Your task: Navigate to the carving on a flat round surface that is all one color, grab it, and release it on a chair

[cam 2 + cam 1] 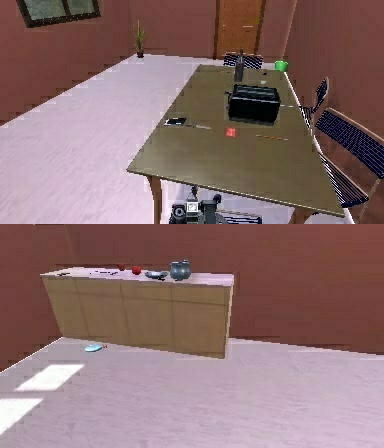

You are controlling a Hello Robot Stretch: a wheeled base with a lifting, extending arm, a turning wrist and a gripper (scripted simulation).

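One table, three chairs — one counter, one door, one window.

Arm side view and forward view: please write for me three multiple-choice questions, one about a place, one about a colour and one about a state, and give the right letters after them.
1. In the arm side view, where is the small red thing?
A. On the tabletop, lower in the picture than the black box
B. On top of the black box
C. On the floor

2. In the forward view, what colour is the pot on the wooden counter?
A. Yellow
B. White
C. Blue-grey

3. In the arm side view, how is the door at the far wall?
A. Wide open
B. Shut
C. Lying on the floor

Answers:
1 A: the small red thing lies on the tabletop, apart from the black box.
2 C: the pot looks blue-grey against the red-brown wall.
3 B: the door's panel fills its frame.
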